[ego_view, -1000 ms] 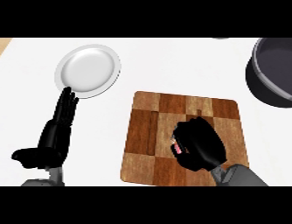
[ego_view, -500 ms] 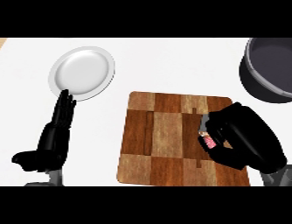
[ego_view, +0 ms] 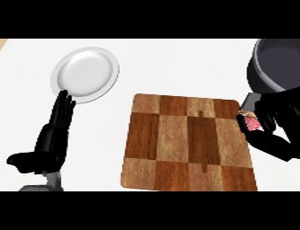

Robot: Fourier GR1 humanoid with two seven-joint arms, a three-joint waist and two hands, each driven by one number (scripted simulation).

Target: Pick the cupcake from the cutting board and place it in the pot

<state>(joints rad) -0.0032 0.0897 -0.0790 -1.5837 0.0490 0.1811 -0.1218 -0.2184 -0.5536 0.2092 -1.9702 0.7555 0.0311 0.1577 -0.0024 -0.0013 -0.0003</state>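
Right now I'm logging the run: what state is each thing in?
cupcake: held in the right robot hand, at the board's right edge
cutting board: flat on the counter, bare
pot: upright, nothing visible inside
plate: bare
left robot hand: open, resting, fingers up

Cupcake (ego_view: 251, 122): mostly hidden inside the curled right hand (ego_view: 286, 130); only a pink patch and a pale sliver show between the fingers.
Pot (ego_view: 286, 67): cut off by the right edge; its near rim is covered by the right hand.
Cutting board (ego_view: 186, 143): right edge partly hidden under the right hand; lower edge meets the bottom band.
Right forearm: runs out at the lower right corner.
Left hand (ego_view: 46, 146): wrist and grey forearm cut off at the bottom.
Plate (ego_view: 85, 74): lower rim slightly overlapped by the left fingertips.
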